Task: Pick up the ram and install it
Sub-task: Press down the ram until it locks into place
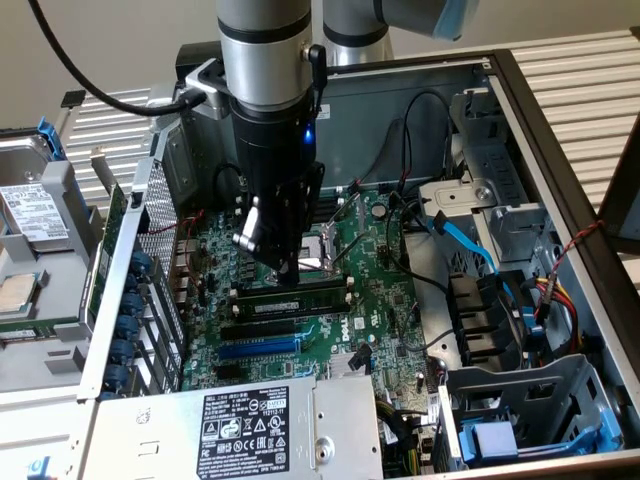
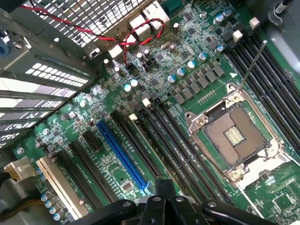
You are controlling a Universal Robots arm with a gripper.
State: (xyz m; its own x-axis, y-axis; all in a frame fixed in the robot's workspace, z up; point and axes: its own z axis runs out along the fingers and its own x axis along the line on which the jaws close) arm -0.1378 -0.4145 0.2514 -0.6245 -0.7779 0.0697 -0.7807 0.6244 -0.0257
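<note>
The ram [image 1: 290,297], a long green stick, stands on edge in one of the black memory slots on the motherboard [image 1: 385,300], just in front of the CPU socket [image 1: 322,247]. My gripper [image 1: 289,276] hangs straight down over the stick's middle, its shut tips at or just above the top edge. Whether they touch it I cannot tell. In the wrist view the shut gripper [image 2: 161,186] sits over the row of slots, and the ram [image 2: 143,137] shows edge-on as a thin lighter strip in one slot. Nothing is held between the fingers.
A blue expansion slot [image 1: 260,347] lies beside the memory slots, nearer the power supply [image 1: 250,430]. Black and blue cables [image 1: 455,235] cross the case at the exterior view's right, by the drive cage [image 1: 520,400]. A hard drive [image 1: 30,210] lies outside the case.
</note>
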